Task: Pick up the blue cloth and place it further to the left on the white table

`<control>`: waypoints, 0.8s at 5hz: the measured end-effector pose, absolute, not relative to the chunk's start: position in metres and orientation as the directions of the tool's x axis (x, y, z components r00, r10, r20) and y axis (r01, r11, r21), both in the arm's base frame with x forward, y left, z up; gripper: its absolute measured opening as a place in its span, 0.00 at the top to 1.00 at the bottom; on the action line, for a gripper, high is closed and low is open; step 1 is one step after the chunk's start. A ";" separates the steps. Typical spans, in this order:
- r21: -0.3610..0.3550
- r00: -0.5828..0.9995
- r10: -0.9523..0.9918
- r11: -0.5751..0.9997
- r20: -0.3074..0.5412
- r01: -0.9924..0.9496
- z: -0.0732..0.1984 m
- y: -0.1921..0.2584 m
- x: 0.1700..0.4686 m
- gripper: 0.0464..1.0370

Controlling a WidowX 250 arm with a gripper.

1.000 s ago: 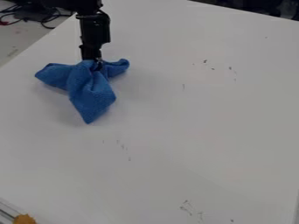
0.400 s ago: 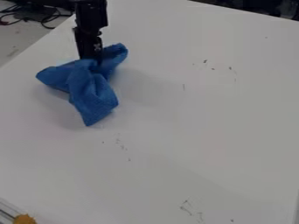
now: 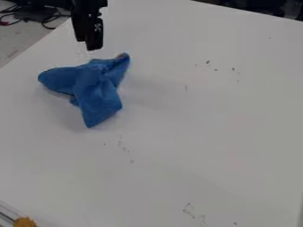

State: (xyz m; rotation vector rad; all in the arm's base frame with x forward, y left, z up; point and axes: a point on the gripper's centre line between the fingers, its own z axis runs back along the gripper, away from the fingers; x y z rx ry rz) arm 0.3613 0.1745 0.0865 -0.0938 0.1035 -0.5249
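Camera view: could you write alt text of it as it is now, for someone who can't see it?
A crumpled blue cloth lies on a white table with small dark marks; just above it hangs a robot's black hand, holding nothing. An orange object shows at bottom left, and dark cables lie beyond the table at upper left.
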 end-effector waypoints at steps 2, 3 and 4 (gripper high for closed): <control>-0.073 0.848 -0.528 0.848 -0.048 0.524 0.117 0.161 0.381 0.04; -0.098 0.844 -0.535 0.842 -0.027 0.531 0.117 0.143 0.388 0.04; -0.121 0.871 -0.490 0.868 -0.040 0.482 0.108 0.105 0.396 0.04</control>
